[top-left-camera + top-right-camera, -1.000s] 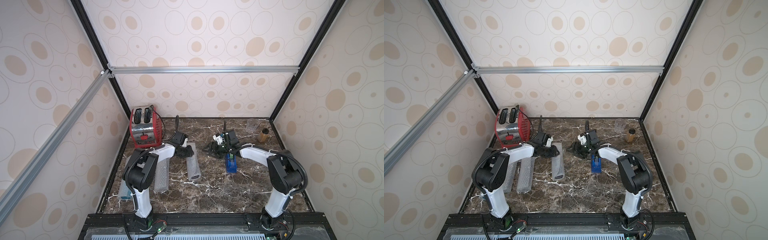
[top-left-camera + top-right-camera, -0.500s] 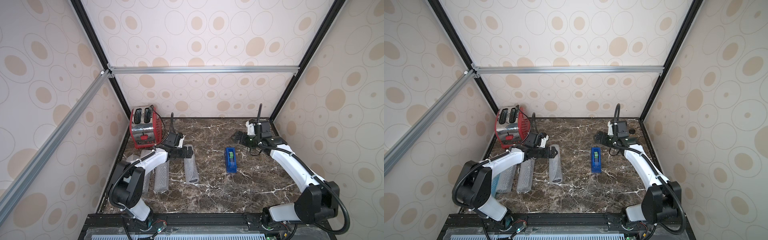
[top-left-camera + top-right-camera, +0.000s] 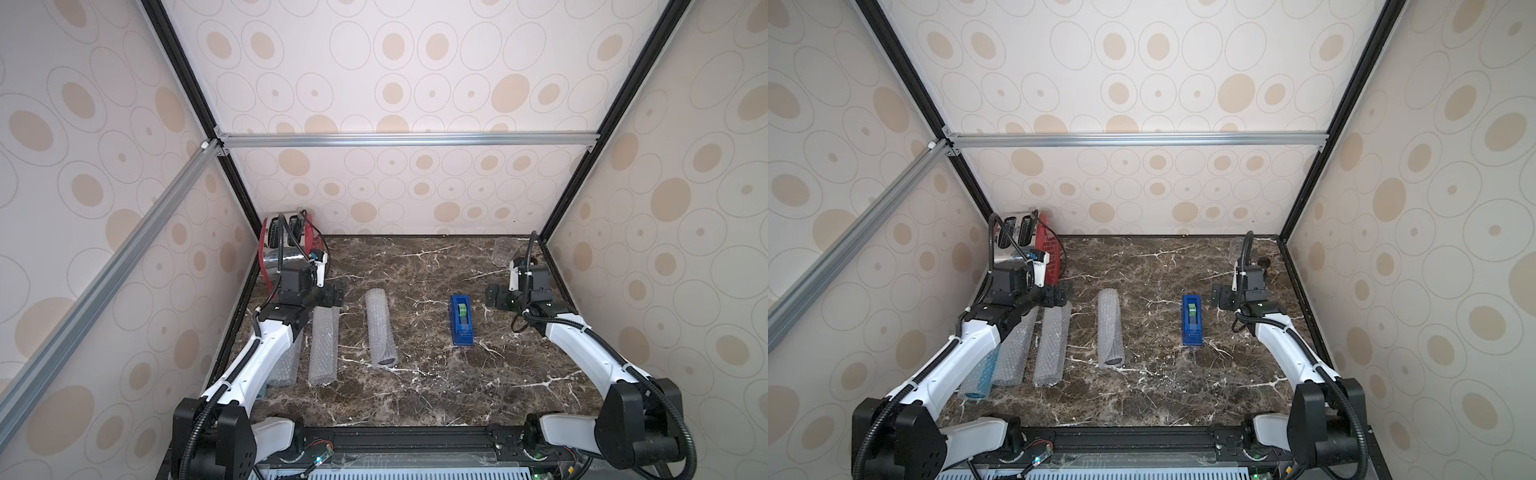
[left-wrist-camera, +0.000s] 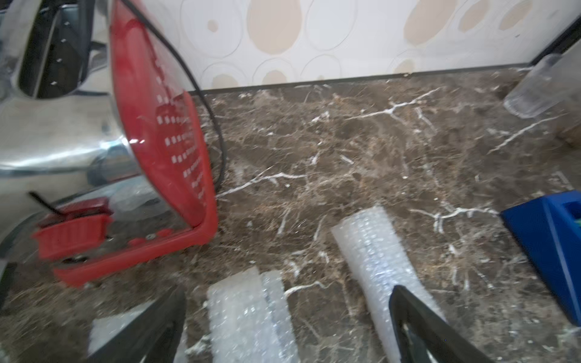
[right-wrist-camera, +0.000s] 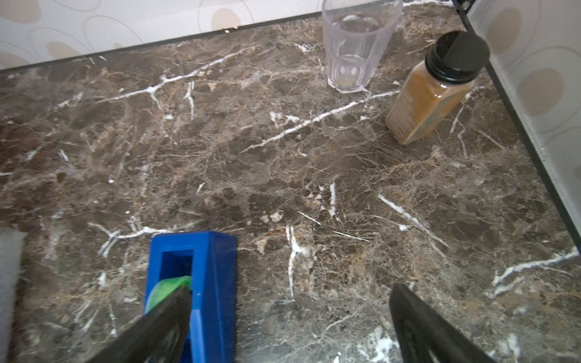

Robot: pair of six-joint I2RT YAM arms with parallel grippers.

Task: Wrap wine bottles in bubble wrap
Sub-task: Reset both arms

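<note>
Several rolls of bubble wrap lie side by side on the marble table. The middle roll (image 3: 380,326) (image 3: 1110,328) (image 4: 374,251) shows a dark wine bottle end at its near opening. Left of it lie a second roll (image 3: 323,345) (image 3: 1051,347) (image 4: 248,314) and a third (image 3: 1014,353). The leftmost roll holds a blue wine bottle (image 3: 980,376), half under my left arm. My left gripper (image 3: 332,297) (image 3: 1055,297) (image 4: 287,292) hangs open over the far ends of the left rolls, holding nothing. My right gripper (image 3: 496,297) (image 3: 1223,297) (image 5: 289,289) is open and empty at the right.
A blue tape dispenser (image 3: 462,320) (image 5: 204,283) with a green roll lies between the middle roll and my right gripper. A red toaster (image 3: 282,249) (image 4: 157,125) fills the back left corner. A clear cup (image 3: 503,250) (image 5: 358,44) and an amber jar (image 5: 430,94) stand at the back right.
Both arms drew apart from the table's middle: the right gripper swung from above the tape dispenser to the right side, the left slid toward the toaster. Both jaws opened wide.
</note>
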